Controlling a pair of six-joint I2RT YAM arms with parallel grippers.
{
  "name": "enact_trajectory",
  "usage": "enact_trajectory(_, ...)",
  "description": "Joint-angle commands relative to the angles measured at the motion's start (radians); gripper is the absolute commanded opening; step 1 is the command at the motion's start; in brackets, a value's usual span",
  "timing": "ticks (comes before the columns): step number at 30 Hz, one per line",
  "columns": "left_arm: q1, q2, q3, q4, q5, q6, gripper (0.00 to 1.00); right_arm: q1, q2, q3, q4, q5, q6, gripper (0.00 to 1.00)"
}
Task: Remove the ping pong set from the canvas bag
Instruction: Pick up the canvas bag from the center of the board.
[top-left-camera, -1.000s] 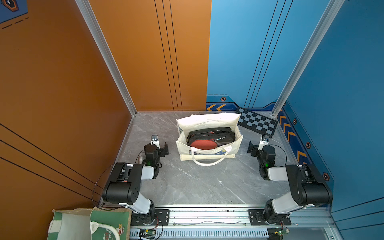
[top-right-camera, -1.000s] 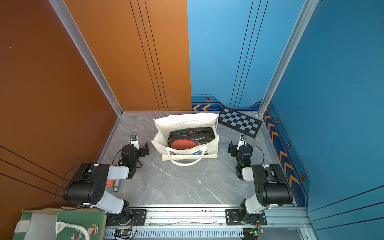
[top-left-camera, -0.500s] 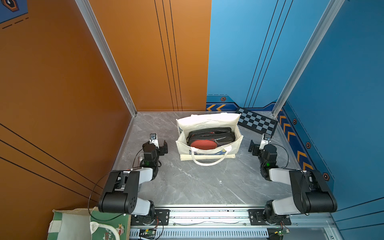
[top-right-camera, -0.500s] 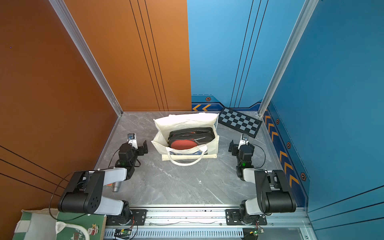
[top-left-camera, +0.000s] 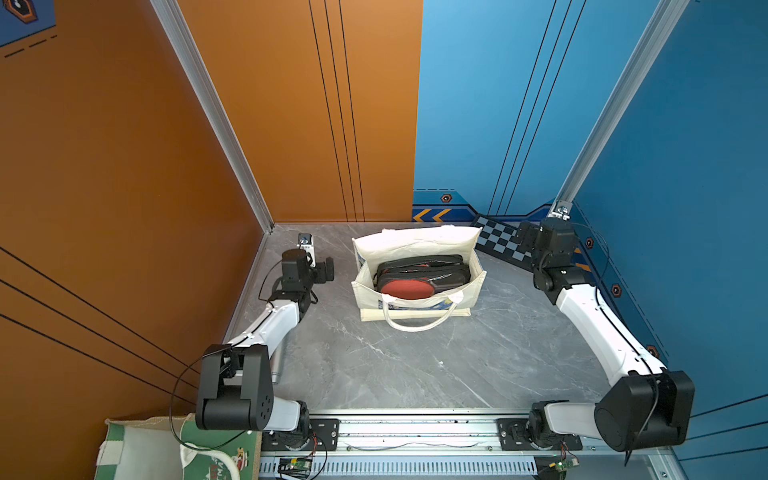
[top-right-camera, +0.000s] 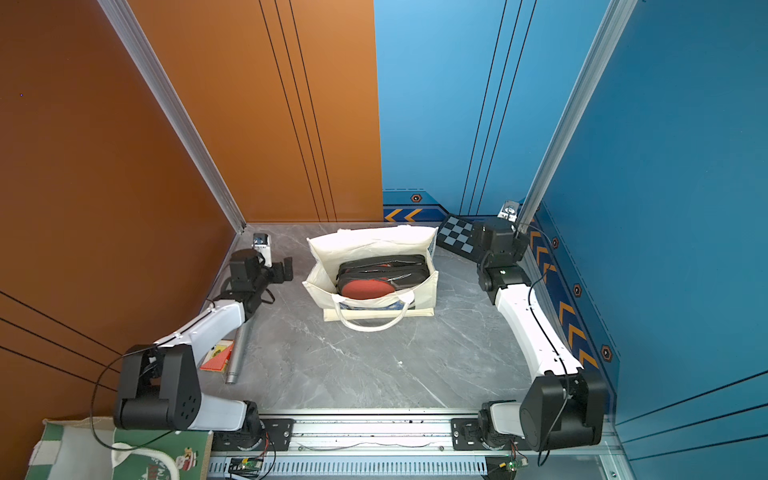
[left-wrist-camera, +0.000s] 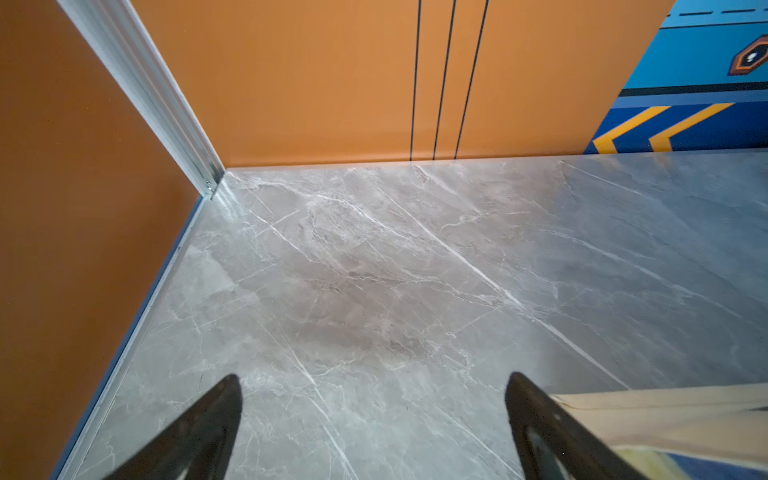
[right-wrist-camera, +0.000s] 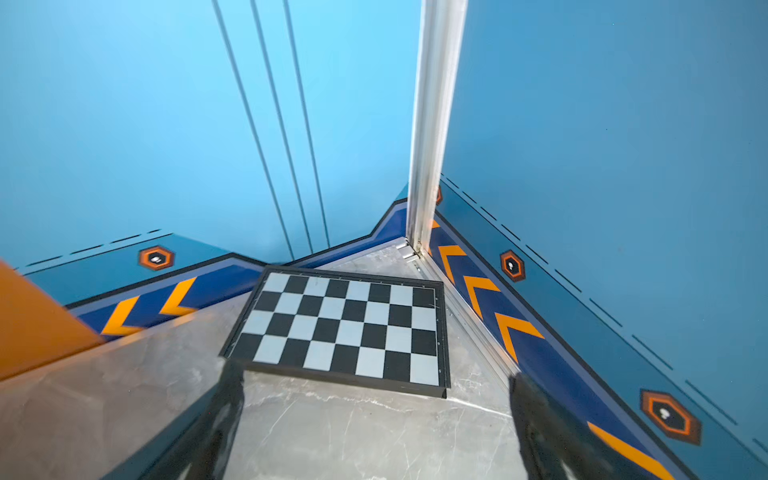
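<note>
Your table is walled on three sides, with open marble in front of the canvas bag standing mid-rear. The chessboard lies in the right rear corner. The ping pong set sits inside the bag. Your left fingers and right fingers are spread wide, holding nothing.

The ping pong set lies inside the canvas bag. The left gripper sits well to the bag's left and the right gripper to its right. The checkerboard lies just behind the bag's right corner.
</note>
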Motion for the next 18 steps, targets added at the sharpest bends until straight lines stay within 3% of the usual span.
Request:
enact_trajectory(1,0.016,-0.004,0.174,-0.377,0.136,-0.014,0.97,0.048,-0.003,0.178,-0.308,-0.108,-0.078,1.0)
enact_trajectory(5,0.013,-0.014,0.346,-0.54,0.208,-0.015,0.96,0.16,0.077,0.459,-0.504,-0.293,-0.185,0.97)
enact_trajectory(9,-0.015,-0.003,0.514,-0.708,0.286,-0.041,0.96,0.349,0.183,0.671,-0.668,-0.329,-0.331,0.96)
enact_trajectory(18,-0.18,-0.013,0.715,-0.922,0.322,-0.074,0.98,0.564,0.347,0.775,-0.831,-0.304,-0.432,0.91)
